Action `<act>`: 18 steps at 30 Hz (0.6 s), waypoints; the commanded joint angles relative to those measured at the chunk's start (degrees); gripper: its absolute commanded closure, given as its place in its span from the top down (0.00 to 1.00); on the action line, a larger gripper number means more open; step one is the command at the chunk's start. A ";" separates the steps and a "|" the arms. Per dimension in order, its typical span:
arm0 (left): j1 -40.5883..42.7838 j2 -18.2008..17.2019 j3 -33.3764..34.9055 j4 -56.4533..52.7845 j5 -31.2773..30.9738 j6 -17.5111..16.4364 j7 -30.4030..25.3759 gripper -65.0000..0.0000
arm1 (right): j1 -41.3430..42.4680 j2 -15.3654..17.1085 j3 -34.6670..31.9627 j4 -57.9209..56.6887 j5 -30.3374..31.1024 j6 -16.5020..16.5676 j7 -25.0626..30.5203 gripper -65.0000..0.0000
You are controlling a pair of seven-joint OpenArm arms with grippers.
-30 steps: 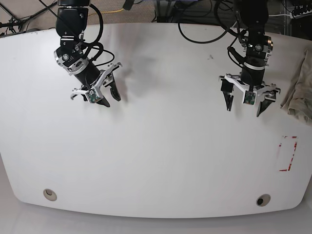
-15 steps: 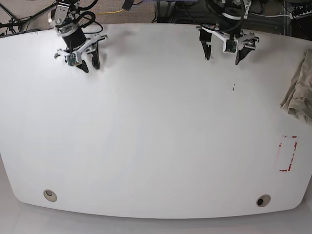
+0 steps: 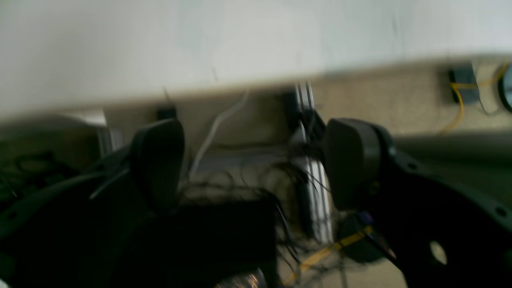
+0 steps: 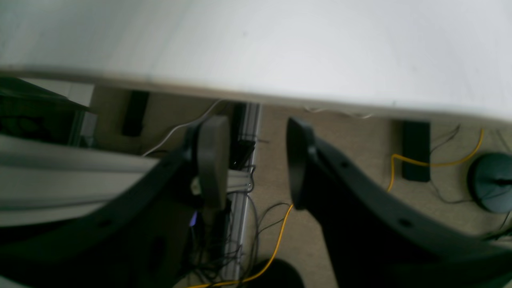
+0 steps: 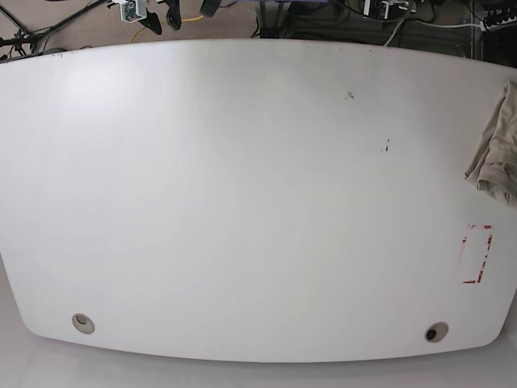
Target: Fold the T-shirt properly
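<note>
The T-shirt [image 5: 496, 153] lies bunched at the right edge of the white table [image 5: 242, 202], partly cut off by the frame, with nothing touching it. Both grippers are far from it, back beyond the table's far edge. My right gripper [image 5: 162, 16] shows at the top left of the base view. In its wrist view the right gripper [image 4: 254, 160] is open and empty over the floor. My left gripper [image 3: 254, 160] is wide open and empty, also past the far edge. In the base view only a sliver of it shows at the top.
A red rectangular marking [image 5: 477, 255] sits on the table near the right front. Two round holes [image 5: 81, 323] [image 5: 436, 332] lie near the front edge. Cables [image 4: 276, 240] and frame rails cover the floor behind the table.
Both arms have pulled back from over the table to beyond its far edge, with their jaws unchanged. The T-shirt has not moved.
</note>
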 commanded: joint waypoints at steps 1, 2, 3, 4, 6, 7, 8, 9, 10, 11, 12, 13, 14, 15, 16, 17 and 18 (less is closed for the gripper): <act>1.99 -2.20 -0.13 -1.88 -3.45 0.14 -1.42 0.79 | -2.58 -0.51 -0.09 0.72 1.09 0.56 1.69 0.34; 2.17 -3.08 -0.04 -3.37 -4.59 0.14 -1.42 0.79 | -3.37 -0.51 -0.35 0.45 1.18 0.56 1.69 0.34; 2.17 -3.70 0.05 -4.69 -5.38 0.14 -1.42 0.79 | -3.81 -0.51 -0.79 -0.16 1.18 0.56 1.69 0.34; 2.08 -4.58 0.14 -6.98 -6.53 0.14 -1.42 0.79 | -4.42 -0.51 -1.58 -1.13 1.09 0.56 1.69 0.34; 1.03 -5.63 0.23 -12.08 -7.76 0.14 -1.42 0.79 | -4.78 -0.07 -3.08 -3.50 1.01 0.56 1.69 0.34; -0.56 -6.07 0.23 -14.71 -7.93 0.14 -1.42 0.79 | -4.51 -0.07 -3.34 -5.26 0.74 0.52 1.69 0.34; -2.58 -6.51 0.23 -17.53 -8.02 0.14 -1.42 0.79 | -3.90 -0.07 -3.51 -7.28 0.83 0.34 1.69 0.34; -4.60 -6.95 0.23 -20.78 -8.02 0.14 -1.42 0.79 | -2.84 -0.07 -3.51 -9.30 0.92 -0.36 1.69 0.34; -6.27 -7.30 0.23 -24.03 -8.02 0.14 -1.42 0.79 | -1.87 -0.07 -3.78 -11.41 0.66 -1.42 1.69 0.34; -8.20 -7.74 0.23 -27.99 -8.02 0.14 -1.42 0.79 | -0.64 0.02 -3.87 -14.05 0.57 -2.47 1.69 0.34; -10.14 -8.09 0.23 -31.50 -8.02 0.14 -1.42 0.79 | 0.41 0.10 -3.95 -16.42 0.48 -3.35 1.69 0.34; -12.60 -8.53 0.23 -35.20 -8.02 0.14 -1.42 0.79 | 1.91 0.63 -3.95 -18.89 0.48 -3.97 1.69 0.34; -14.97 -8.89 0.23 -38.89 -8.02 0.14 -1.42 0.79 | 3.22 1.25 -3.95 -21.35 0.48 -4.50 1.69 0.34; -16.82 -9.06 0.23 -42.40 -8.02 0.14 -1.42 0.79 | 4.46 1.77 -4.13 -23.63 0.48 -4.67 1.69 0.34; -18.49 -9.24 0.23 -45.39 -8.02 0.14 -1.42 0.79 | 5.51 2.04 -4.57 -25.83 0.48 -4.85 1.69 0.34; -21.04 -9.59 0.23 -50.05 -8.02 0.14 -1.42 0.79 | 7.27 2.57 -5.45 -28.91 0.48 -4.94 1.69 0.34; -23.15 -9.94 0.23 -53.66 -8.02 0.14 -1.42 0.79 | 8.59 3.00 -5.98 -31.37 0.48 -5.02 1.69 0.34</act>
